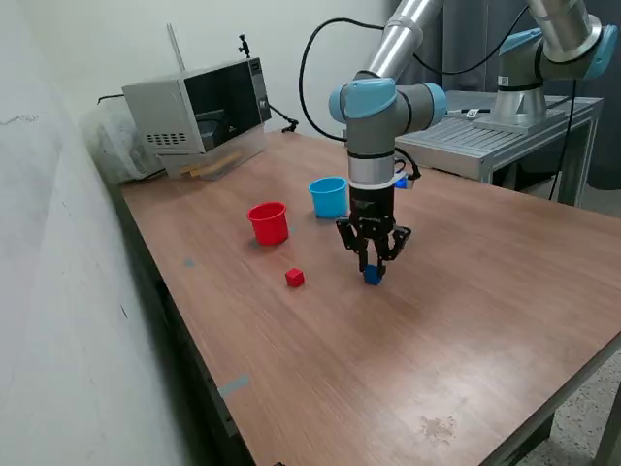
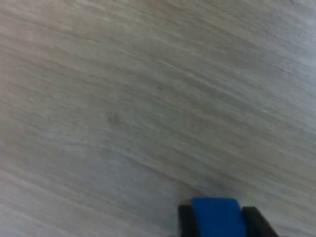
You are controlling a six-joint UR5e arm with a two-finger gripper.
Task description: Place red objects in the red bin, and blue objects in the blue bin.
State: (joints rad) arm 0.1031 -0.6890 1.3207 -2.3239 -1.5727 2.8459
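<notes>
A dark blue cube (image 1: 373, 276) sits at table level between the fingers of my gripper (image 1: 373, 268), which points straight down. In the wrist view the blue cube (image 2: 216, 213) fills the gap between the two black fingertips (image 2: 184, 220), which press on its sides. One red cube (image 1: 294, 278) lies on the table toward the exterior view's left of the gripper. The red cup (image 1: 269, 222) and the light blue cup (image 1: 329, 196) stand upright behind them, side by side. No other red or blue cube shows.
A microwave (image 1: 204, 112) stands at the back left of the wooden table (image 1: 466, 340). A second arm on a metal stand (image 1: 529, 92) is at the back right. A strip of tape (image 1: 233, 385) lies near the left edge.
</notes>
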